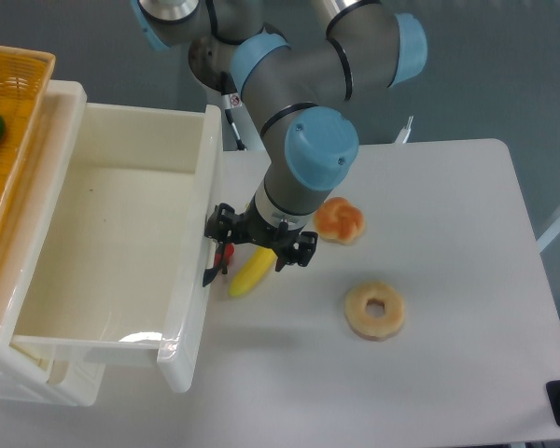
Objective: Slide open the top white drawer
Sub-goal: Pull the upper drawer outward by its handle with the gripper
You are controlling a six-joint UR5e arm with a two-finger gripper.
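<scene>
- The top white drawer stands far out of its cabinet at the left of the bench, its deep tray bare inside and its front panel reaching toward the middle of the bench.
- The end effector sits right against the outer face of that front panel, where a gripper finger shows as a dark curved piece.
- The fingers are spread wide and pinching nothing: they show dark below the wrist, on either side.
- Judged from how much tray is exposed, the pulling step looks almost complete, perhaps already enough.
- The next move calls for a short pull to the right along the drawer's line of travel, if any travel remains, then a lift clear of the drawer.
- A yellow banana and a small red fruit lie just beside the drawer front, under the wrist; a further pull would pass well above them.
- The twisted bun and the ring doughnut lie apart to the right.
- The yellow wicker basket rests on top of the cabinet.
</scene>
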